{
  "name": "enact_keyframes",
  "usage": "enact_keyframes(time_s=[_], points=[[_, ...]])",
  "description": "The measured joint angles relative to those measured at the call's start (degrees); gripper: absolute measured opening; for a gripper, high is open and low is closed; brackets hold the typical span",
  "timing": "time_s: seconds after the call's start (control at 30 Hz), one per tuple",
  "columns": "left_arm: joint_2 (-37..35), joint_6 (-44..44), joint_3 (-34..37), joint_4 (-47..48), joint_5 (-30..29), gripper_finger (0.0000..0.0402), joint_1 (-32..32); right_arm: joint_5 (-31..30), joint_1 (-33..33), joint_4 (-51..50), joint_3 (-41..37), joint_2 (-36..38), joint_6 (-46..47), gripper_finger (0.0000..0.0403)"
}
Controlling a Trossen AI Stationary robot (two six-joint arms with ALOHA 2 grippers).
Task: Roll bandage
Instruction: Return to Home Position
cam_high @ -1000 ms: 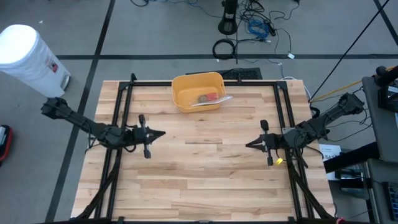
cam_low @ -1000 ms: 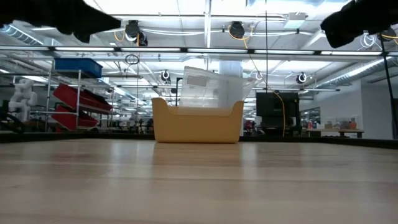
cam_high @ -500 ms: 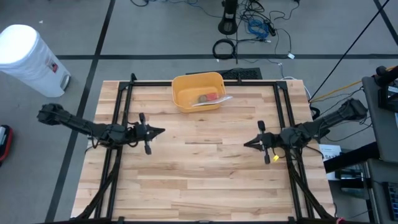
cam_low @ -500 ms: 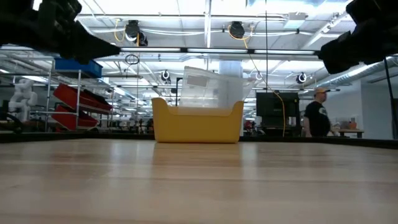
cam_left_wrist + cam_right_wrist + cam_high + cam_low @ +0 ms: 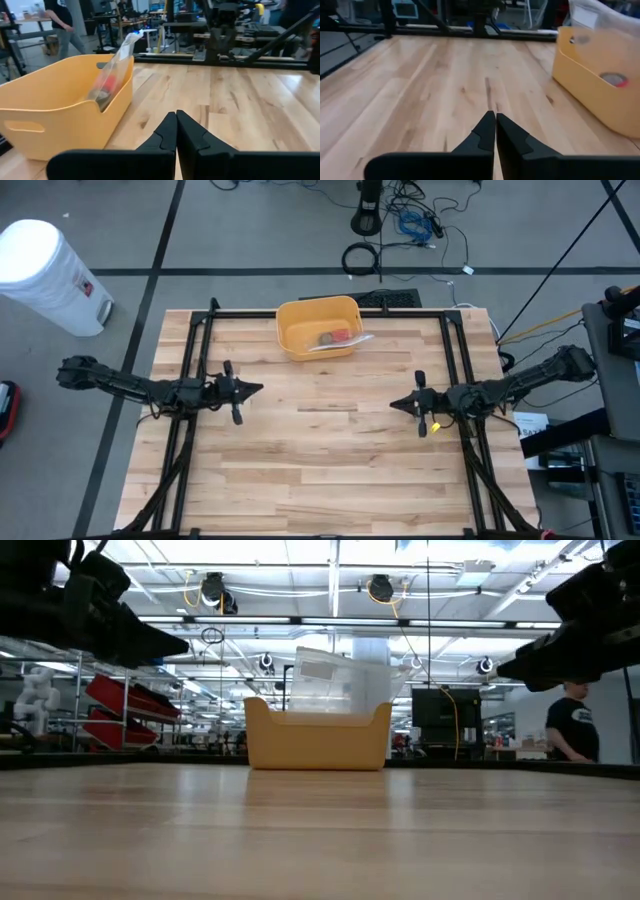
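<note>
A yellow bin (image 5: 318,327) stands on the wooden table at the middle of its far edge. Inside it a clear plastic bag (image 5: 111,75) leans against the bin's wall, holding a tan bandage roll (image 5: 326,338) and something red. My left gripper (image 5: 260,389) hangs shut above the table's left half, pointing level toward the right. My right gripper (image 5: 393,404) hangs shut above the right half, pointing toward the left. Both are nearer to me than the bin and hold nothing. The low view shows both fingertips, left (image 5: 180,643) and right (image 5: 505,668), well above the tabletop.
Black frame rails (image 5: 330,313) run along the table's far edge and down both sides. Bare wood (image 5: 325,440) lies between the two grippers and toward the near edge. A person (image 5: 570,730) walks in the room beyond the table.
Both arms have sunk toward the table, their grippers staying shut and coming lower into the low view. The elbows have swung outward, so that each arm lies flatter. The bin and bag have kept still.
</note>
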State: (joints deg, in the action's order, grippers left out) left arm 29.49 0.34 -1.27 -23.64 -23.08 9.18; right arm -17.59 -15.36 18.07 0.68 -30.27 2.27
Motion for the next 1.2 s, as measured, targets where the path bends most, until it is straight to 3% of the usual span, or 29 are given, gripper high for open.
enact_keyframes(time_s=[0.27, 0.53, 0.93, 1.2], points=[[-0.36, 1.98, -0.01, 1.00, 3.99, 0.0002, -0.67, 4.08, 1.92, -1.56, 0.12, 0.59, 0.36, 0.0000], [-6.69, 3.08, -0.01, 3.82, 5.17, 0.0002, -0.54, 4.35, 1.95, -1.79, 0.12, 4.87, -2.07, 0.0000], [-15.42, -2.87, 0.02, 9.01, 17.70, 0.0002, 1.15, 4.26, 1.93, -9.74, 0.14, 12.06, -0.54, 0.0000], [-16.69, -0.33, 0.78, 10.59, 16.81, 0.0002, 5.42, 4.32, 1.93, -10.48, 0.14, 13.36, -0.49, 0.0000]])
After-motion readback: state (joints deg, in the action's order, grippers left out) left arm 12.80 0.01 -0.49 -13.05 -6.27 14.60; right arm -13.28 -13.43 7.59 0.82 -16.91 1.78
